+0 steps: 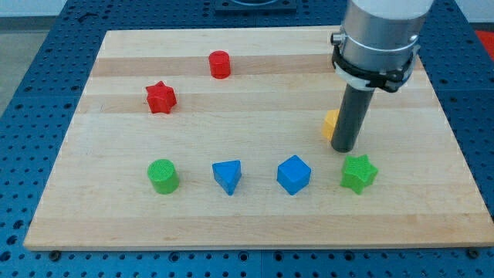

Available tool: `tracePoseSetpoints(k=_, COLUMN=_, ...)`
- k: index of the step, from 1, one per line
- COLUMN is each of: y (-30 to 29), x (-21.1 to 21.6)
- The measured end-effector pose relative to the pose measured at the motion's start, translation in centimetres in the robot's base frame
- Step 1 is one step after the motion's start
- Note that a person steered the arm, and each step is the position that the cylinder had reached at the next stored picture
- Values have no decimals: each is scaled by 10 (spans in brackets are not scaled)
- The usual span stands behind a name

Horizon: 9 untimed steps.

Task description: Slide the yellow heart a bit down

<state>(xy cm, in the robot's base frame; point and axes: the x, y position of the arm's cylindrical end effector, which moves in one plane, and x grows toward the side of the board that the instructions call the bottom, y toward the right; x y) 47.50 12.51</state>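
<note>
The yellow heart (330,123) lies at the view's right, mostly hidden behind my rod; only its left edge shows. My tip (343,149) rests on the board just right of and slightly below the heart, touching or very near it. The green star (359,173) lies just below and right of my tip.
A red cylinder (220,64) and a red star (160,97) lie at the upper left. A green cylinder (163,176), a blue triangle (228,176) and a blue cube-like block (293,174) form a row with the green star. The wooden board (255,224) sits on a blue perforated table.
</note>
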Motion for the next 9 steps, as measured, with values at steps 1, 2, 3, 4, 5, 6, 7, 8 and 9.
tracePoseSetpoints(k=1, y=0, x=-12)
tracePoseSetpoints(k=2, y=0, x=-19)
tracePoseSetpoints(k=3, y=16, x=-18)
tracePoseSetpoints(k=4, y=88, x=-20)
tracePoseSetpoints(k=5, y=127, x=-55)
tracePoseSetpoints(k=6, y=135, x=-117)
tracePoseSetpoints(k=7, y=132, x=-151)
tracePoseSetpoints(k=8, y=110, x=-161)
tracePoseSetpoints(k=9, y=85, x=-180)
